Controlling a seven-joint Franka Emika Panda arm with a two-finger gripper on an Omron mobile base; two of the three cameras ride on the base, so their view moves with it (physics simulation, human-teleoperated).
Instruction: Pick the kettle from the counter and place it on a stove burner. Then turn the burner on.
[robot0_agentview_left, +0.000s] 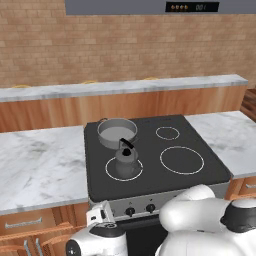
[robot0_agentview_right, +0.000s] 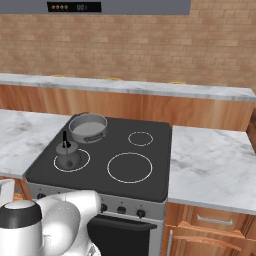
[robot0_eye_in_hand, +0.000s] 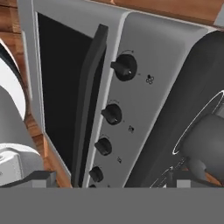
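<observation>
The small dark-grey kettle (robot0_agentview_left: 126, 156) (robot0_agentview_right: 67, 156) stands on the front-left stove burner (robot0_agentview_left: 112, 172) (robot0_agentview_right: 84, 161), a white ring on the black cooktop. In the hand view the kettle (robot0_eye_in_hand: 209, 139) shows at the right, over the ring (robot0_eye_in_hand: 189, 131). My gripper (robot0_eye_in_hand: 116, 179) is open and holds nothing. It hangs low in front of the stove's grey front panel, facing a row of black knobs (robot0_eye_in_hand: 124, 68), apart from them. The white marble counter (robot0_agentview_left: 40, 165) (robot0_agentview_right: 210, 170) lies on both sides of the stove.
A wider grey pot (robot0_agentview_left: 117, 132) (robot0_agentview_right: 88, 127) sits on the back-left ring, just behind the kettle. The oven door's dark handle (robot0_eye_in_hand: 89, 100) and glass are below the knobs. A marble ledge (robot0_agentview_left: 125, 87) runs along the brick wall.
</observation>
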